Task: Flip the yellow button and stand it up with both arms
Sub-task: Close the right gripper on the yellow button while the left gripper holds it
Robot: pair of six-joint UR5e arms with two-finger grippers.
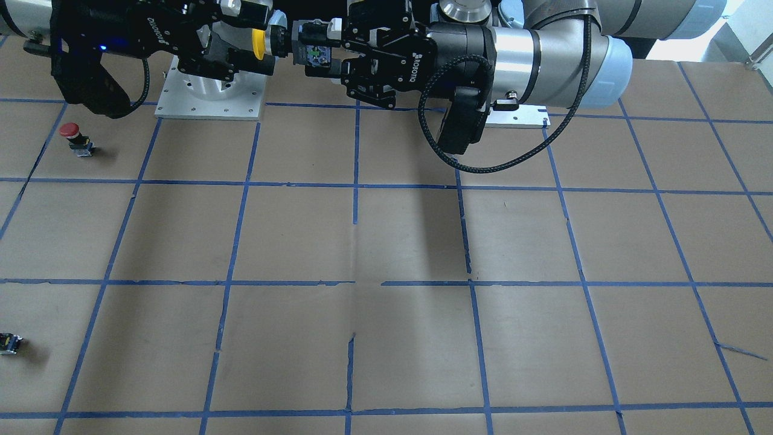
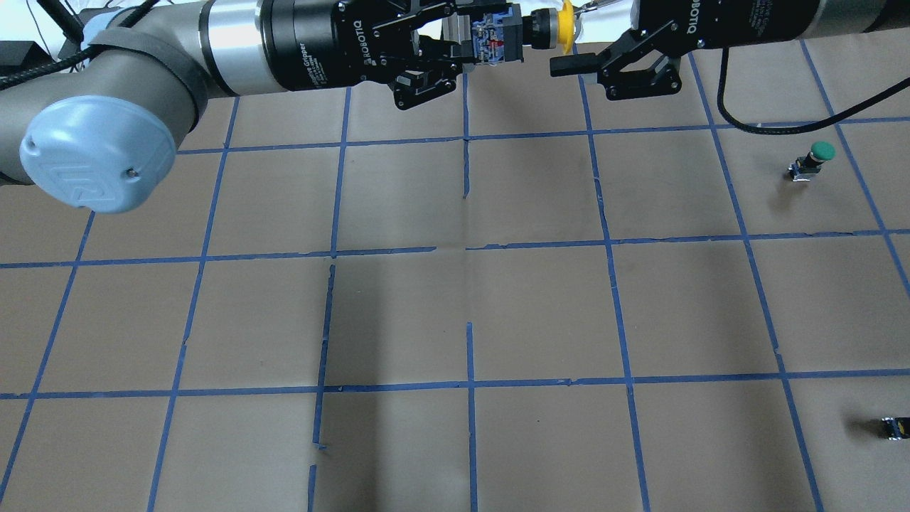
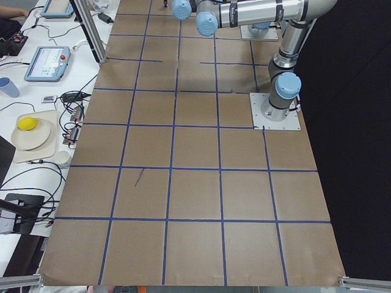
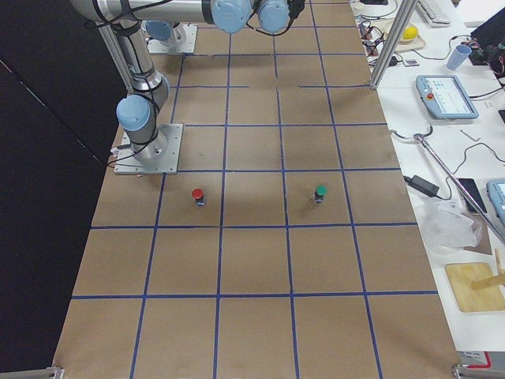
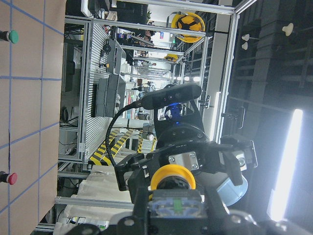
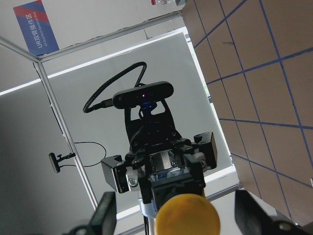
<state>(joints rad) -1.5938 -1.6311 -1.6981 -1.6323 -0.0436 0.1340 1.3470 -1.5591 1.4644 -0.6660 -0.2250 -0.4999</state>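
The yellow button (image 1: pixel 258 43) is held level in the air above the table's robot side, with its yellow cap pointing toward my right gripper. My left gripper (image 1: pixel 320 53) is shut on its black-and-grey body (image 2: pixel 490 39). My right gripper (image 2: pixel 579 34) is open, with its fingers (image 2: pixel 569 65) spread on either side of the yellow cap (image 2: pixel 565 25) and not touching it. In the right wrist view the cap (image 6: pixel 188 215) sits between two wide-apart fingers (image 6: pixel 104 211). In the left wrist view the cap (image 5: pixel 172 177) faces the other gripper.
A red-capped button (image 1: pixel 71 134) stands on the brown, blue-taped table (image 1: pixel 386 241) on my right side. A green-capped button (image 2: pixel 817 155) stands there too. Both arm base plates (image 1: pixel 210 96) are at the back.
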